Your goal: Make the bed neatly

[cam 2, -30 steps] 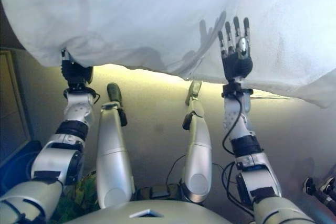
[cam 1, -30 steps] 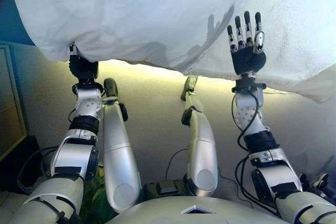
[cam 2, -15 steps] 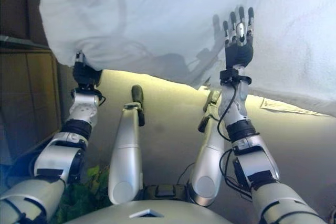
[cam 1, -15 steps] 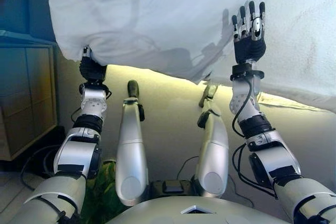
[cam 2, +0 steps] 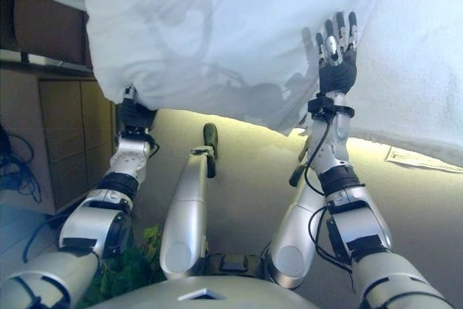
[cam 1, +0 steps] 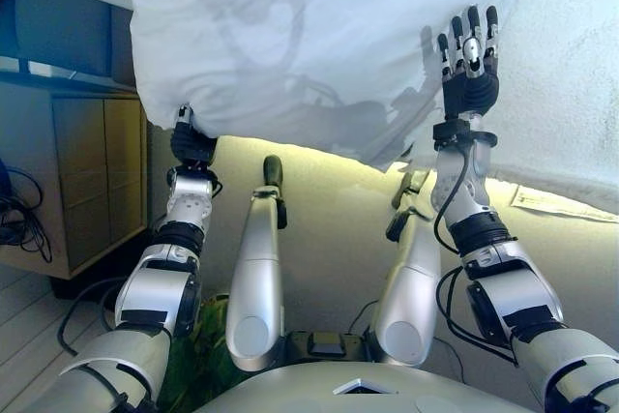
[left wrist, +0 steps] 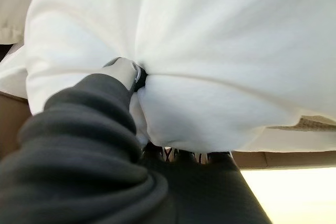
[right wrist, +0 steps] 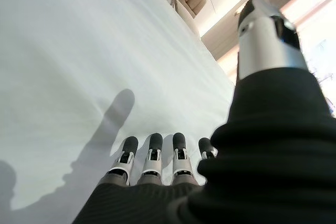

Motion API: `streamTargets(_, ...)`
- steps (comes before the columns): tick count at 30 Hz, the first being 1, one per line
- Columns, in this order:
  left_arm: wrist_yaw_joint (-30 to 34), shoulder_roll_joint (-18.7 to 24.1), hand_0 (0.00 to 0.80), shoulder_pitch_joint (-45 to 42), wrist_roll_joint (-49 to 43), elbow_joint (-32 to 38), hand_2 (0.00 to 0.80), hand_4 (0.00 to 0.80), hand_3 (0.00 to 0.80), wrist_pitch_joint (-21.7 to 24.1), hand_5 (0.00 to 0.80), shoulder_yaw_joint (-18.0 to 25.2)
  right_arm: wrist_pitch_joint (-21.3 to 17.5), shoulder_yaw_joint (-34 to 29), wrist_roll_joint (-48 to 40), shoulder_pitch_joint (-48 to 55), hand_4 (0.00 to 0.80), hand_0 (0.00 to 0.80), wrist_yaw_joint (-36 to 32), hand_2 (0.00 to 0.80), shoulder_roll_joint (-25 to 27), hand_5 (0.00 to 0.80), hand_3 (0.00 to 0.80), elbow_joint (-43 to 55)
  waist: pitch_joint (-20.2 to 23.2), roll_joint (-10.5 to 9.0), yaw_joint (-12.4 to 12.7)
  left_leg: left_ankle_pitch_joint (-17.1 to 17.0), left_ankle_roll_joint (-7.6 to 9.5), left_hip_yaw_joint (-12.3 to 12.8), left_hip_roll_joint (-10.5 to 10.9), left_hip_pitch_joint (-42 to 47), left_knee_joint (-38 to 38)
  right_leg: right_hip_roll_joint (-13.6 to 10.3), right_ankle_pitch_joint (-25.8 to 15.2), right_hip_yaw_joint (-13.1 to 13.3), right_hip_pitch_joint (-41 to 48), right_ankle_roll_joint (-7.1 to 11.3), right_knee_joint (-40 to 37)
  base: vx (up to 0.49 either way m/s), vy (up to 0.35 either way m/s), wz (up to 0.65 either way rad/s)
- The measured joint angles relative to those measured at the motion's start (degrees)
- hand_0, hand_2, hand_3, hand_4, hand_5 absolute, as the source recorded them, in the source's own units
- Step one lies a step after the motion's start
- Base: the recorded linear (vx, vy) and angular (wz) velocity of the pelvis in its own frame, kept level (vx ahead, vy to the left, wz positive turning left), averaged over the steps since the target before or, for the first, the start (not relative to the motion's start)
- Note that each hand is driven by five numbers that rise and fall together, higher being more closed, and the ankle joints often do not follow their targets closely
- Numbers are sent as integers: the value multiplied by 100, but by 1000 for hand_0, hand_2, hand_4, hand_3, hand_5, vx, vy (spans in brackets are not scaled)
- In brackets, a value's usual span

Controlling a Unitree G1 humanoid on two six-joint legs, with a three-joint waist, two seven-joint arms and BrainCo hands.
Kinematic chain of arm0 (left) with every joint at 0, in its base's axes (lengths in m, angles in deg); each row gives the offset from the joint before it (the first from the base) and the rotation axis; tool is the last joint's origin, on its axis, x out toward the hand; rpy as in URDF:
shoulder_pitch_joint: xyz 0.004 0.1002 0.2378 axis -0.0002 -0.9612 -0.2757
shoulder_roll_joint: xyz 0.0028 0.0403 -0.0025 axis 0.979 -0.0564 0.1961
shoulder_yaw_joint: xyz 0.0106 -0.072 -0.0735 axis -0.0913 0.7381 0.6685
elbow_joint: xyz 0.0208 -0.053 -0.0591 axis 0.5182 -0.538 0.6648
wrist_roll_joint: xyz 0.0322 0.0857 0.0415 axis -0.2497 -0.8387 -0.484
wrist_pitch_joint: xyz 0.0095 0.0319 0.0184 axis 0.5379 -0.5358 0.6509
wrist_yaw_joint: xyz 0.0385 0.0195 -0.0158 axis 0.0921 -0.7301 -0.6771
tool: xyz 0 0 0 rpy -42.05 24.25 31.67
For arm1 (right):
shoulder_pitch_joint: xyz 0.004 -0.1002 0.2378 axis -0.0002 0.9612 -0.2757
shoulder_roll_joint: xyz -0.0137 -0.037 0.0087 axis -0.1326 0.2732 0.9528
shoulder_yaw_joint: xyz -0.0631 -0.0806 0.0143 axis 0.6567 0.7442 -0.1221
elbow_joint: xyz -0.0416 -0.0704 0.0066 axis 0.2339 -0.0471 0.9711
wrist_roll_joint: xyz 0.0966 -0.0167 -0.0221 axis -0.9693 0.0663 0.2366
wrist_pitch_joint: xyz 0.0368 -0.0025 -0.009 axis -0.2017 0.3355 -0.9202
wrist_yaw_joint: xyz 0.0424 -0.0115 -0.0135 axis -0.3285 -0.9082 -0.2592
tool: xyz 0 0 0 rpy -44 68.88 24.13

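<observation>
The big white blanket [cam 1: 319, 36] hangs over the edge of the bed. The left hand [cam 1: 192, 144] is tucked into a bunched fold at the blanket's lower edge (its fingers are closed on the cloth). The right hand [cam 1: 468, 63] is over the blanket, fingers straight.

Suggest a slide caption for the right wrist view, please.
Right hand, fingers straight, flat over the white bed sheet.
</observation>
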State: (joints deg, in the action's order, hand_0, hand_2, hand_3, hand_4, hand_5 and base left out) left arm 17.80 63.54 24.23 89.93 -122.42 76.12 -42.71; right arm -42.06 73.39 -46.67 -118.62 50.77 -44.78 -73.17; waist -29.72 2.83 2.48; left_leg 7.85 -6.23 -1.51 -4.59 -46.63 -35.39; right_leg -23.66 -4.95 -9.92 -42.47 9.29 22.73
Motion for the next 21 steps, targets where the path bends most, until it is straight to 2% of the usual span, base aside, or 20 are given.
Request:
streamTargets(13, -129, -193, 800, 3, 20, -105, 800, 800, 800, -154, 800, 240, -14, -79, 0, -105, 0, 0, 21, 0, 175, 0, 0, -174, 2, 187, 26, -110, -95, -29, -20, 64, 211, -35, 219, -15, -138, 79, 302, -36, -20, 3)
streamTargets(17, -127, -192, 800, 49, 20, -104, 800, 800, 800, -151, 800, 241, 80, -133, 125, -230, 0, 0, 259, 0, 295, 0, 0, -707, 5, 193, 79, -143, -150, -61, -84, 4, 252, -6, 312, -90, -210, 51, 420, -41, -55, 5)
streamTargets(21, -126, -194, 800, 152, 25, -103, 800, 800, 800, -149, 800, 238, 230, -64, 1805, -432, 0, 0, 1100, 0, 515, 0, 0, -1555, 5, 193, 161, -195, -198, -148, -114, -42, 313, 27, 335, -177, -221, 15, 419, -24, -25, 6)
